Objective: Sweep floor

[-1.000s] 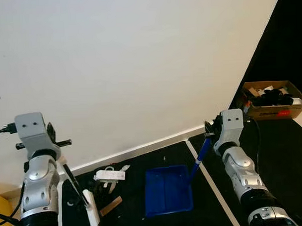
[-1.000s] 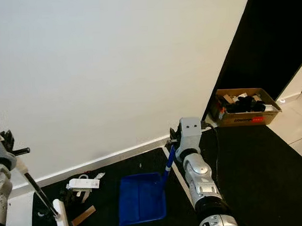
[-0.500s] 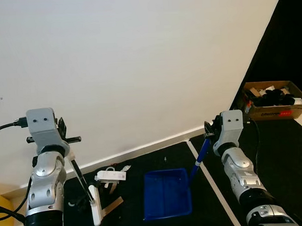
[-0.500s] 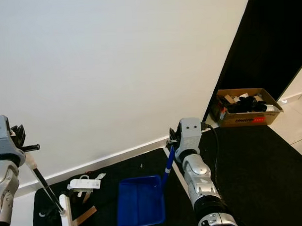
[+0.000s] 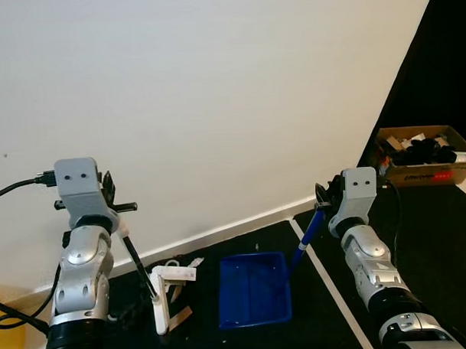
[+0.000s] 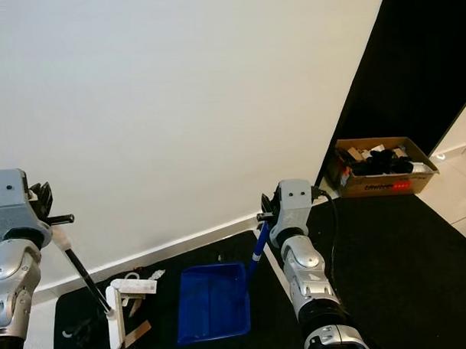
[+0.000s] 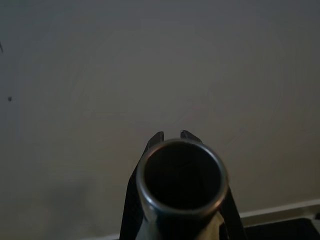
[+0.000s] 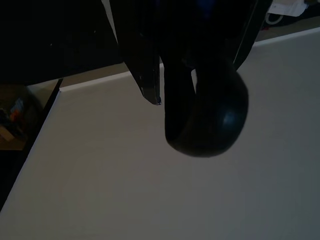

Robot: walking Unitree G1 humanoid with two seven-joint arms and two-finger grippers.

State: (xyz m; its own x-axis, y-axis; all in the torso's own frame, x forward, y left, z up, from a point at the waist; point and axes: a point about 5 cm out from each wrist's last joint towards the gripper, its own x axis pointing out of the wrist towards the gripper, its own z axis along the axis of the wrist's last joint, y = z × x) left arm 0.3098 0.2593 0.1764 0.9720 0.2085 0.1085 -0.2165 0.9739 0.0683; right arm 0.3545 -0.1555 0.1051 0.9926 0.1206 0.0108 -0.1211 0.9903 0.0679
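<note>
A blue dustpan (image 5: pixel 254 290) lies on the black floor near the wall, its blue handle (image 5: pixel 306 241) slanting up to my right gripper (image 5: pixel 323 200), which is shut on the handle's top. My left gripper (image 5: pixel 112 212) is shut on a black broom handle (image 5: pixel 139 263) that runs down to a white broom head (image 5: pixel 159 315). The broom head stands on the floor among the litter: a white rectangular piece (image 5: pixel 174 273), a wooden strip (image 5: pixel 180 316) and small dark scraps (image 5: pixel 131 313). In the left wrist view the handle's round end (image 7: pixel 181 175) sits between the fingers.
A white wall with a pale skirting board (image 5: pixel 227 229) runs behind the litter. A white line (image 5: pixel 327 281) crosses the black floor right of the dustpan. An open cardboard box (image 5: pixel 422 155) of dark items stands at the far right. A yellow object (image 5: pixel 9 335) sits at the lower left.
My left arm has swung the broom to the right, bringing its white head in among the litter and nearer the dustpan. The dustpan has shifted slightly left. The right arm keeps its hold.
</note>
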